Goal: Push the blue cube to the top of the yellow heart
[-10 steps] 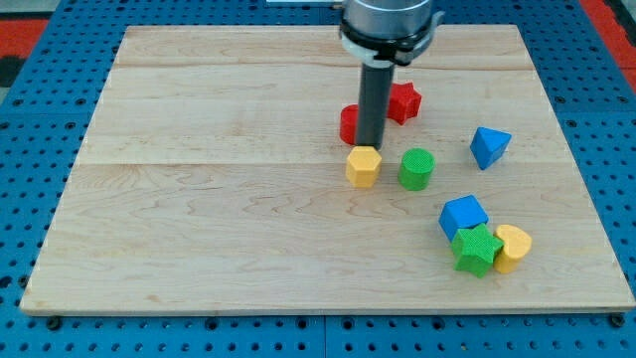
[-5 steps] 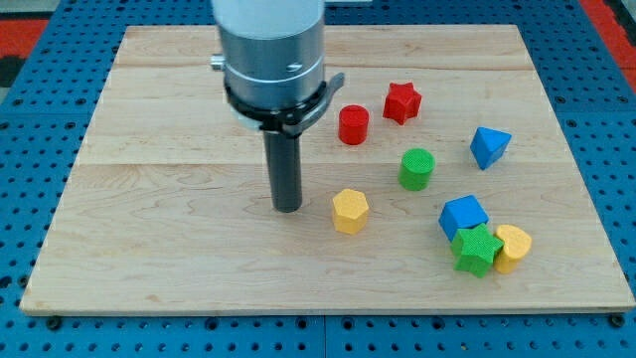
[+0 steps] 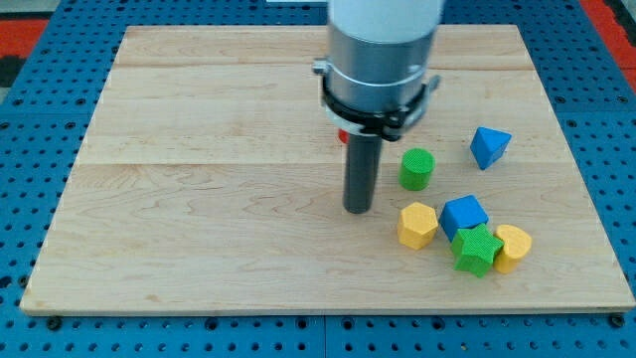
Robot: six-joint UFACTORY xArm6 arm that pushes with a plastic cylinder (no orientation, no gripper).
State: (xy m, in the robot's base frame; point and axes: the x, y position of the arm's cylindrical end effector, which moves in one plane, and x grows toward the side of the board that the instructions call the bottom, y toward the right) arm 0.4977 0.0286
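The blue cube sits at the view's lower right, touching the green star just below it. The yellow heart lies to the right of the green star, below and right of the blue cube. A yellow hexagonal block sits right against the blue cube's left side. My tip rests on the board left of the yellow hexagon, a short gap away, and well left of the blue cube.
A green cylinder stands above the yellow hexagon. A blue triangular block is at the right. A red block is mostly hidden behind the arm. The wooden board lies on a blue pegboard.
The yellow hexagon has gone right and slightly down, up to the blue cube. My tip moved from the left of the hexagon rightward. The arm now hides the red blocks.
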